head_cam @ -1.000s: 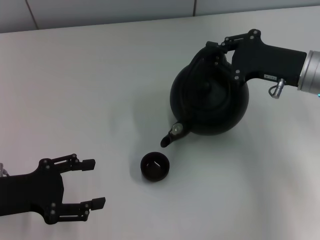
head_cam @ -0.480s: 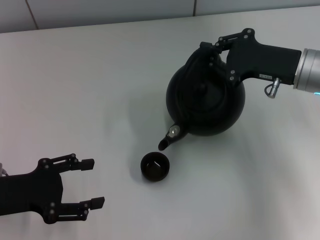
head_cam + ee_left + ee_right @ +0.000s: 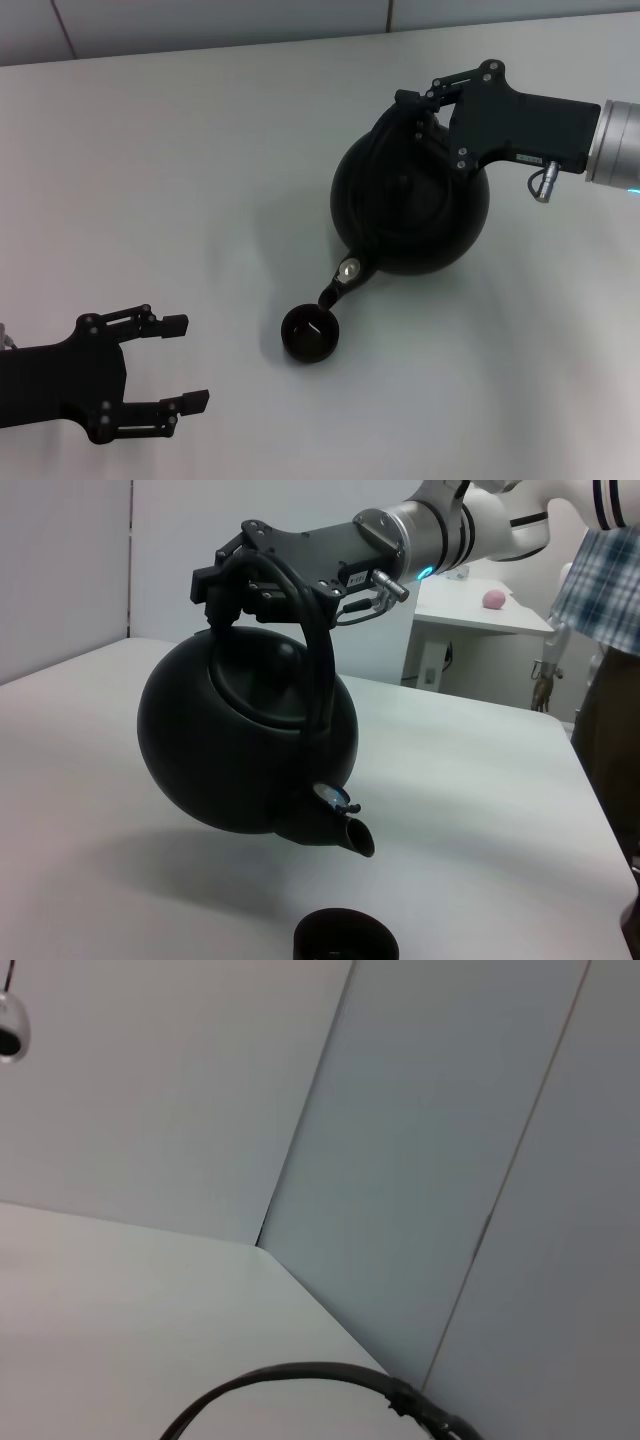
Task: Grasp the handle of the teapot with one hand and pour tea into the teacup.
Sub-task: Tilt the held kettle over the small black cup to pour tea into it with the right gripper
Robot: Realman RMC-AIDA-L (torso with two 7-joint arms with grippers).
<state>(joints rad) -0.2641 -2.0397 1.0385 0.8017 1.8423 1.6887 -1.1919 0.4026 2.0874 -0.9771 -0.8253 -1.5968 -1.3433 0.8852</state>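
The large round black teapot (image 3: 410,205) hangs in the air, tilted, with its spout (image 3: 333,290) pointing down just above the rim of the small black teacup (image 3: 310,334). My right gripper (image 3: 420,105) is shut on the arched handle (image 3: 305,630) at the pot's top. In the left wrist view the teapot (image 3: 245,745) hangs clear of the table, its spout (image 3: 352,835) above the teacup (image 3: 345,938). No tea shows at the spout. My left gripper (image 3: 185,362) is open and empty near the table's front left. The right wrist view shows only part of the handle (image 3: 300,1375).
The white table (image 3: 180,180) runs to a wall at the back. In the left wrist view another table with a pink object (image 3: 493,599) stands behind, and a person in a plaid shirt (image 3: 605,590) stands off the table's edge.
My right gripper has moved the teapot left and tipped it further. The spout has dropped from a gap above the teacup to just over its rim. The left arm has not moved.
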